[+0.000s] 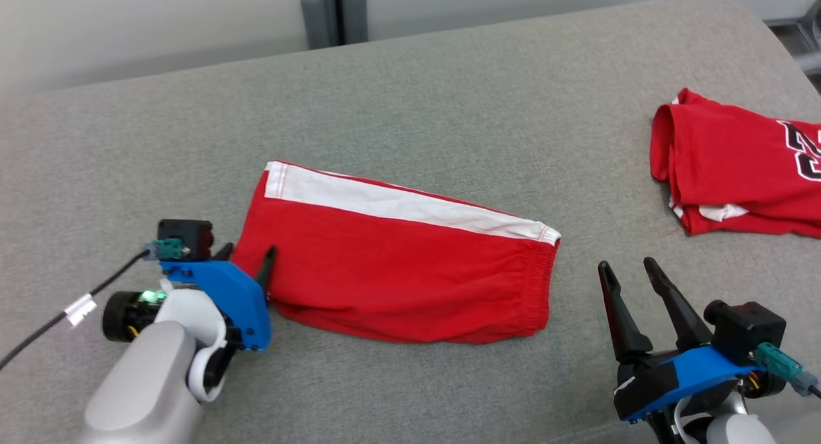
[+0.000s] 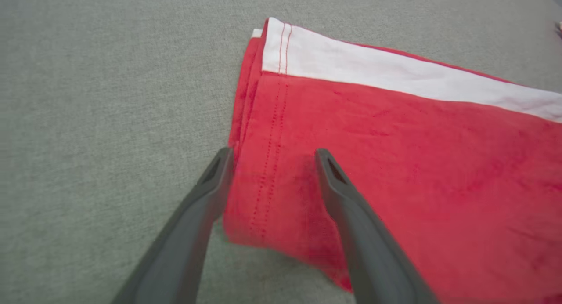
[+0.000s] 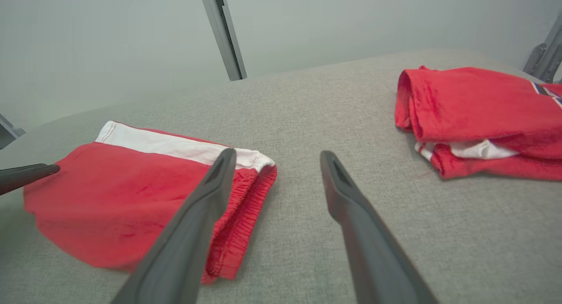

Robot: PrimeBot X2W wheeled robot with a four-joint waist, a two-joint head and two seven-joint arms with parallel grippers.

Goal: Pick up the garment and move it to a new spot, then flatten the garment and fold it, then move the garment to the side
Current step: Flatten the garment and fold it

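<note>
Left claw point(image 1: 250, 255) point(image 2: 273, 157): spread wide and holding nothing; its two tips straddle the hemmed leg end of the shorts, one tip over the red cloth, the other just outside the hem over the bench; whether the tips press down cannot be told.
Right claw point(image 1: 626, 267) point(image 3: 277, 157): spread wide and empty; its tips point across bare bench, toward the gap between the two red garments.
Shorts point(image 1: 397, 283) point(image 2: 395, 163) point(image 3: 123, 194): red with a white side stripe, folded and lying flat; the leg end sits between the left claw's tips; the elastic waistband end lies near the right claw, to its left, not touching it.
Jersey point(image 1: 725, 168) point(image 3: 474, 102): red, loosely folded, dark lettering on it; ahead and to the right of the right claw, well apart from it.
Bench point(image 1: 449, 110) point(image 2: 109, 97) point(image 3: 329, 119): grey, cloth-covered; it carries both garments.
Cable point(image 1: 64, 315): black with a pale tag; trails behind the left claw, away from the shorts.
</note>
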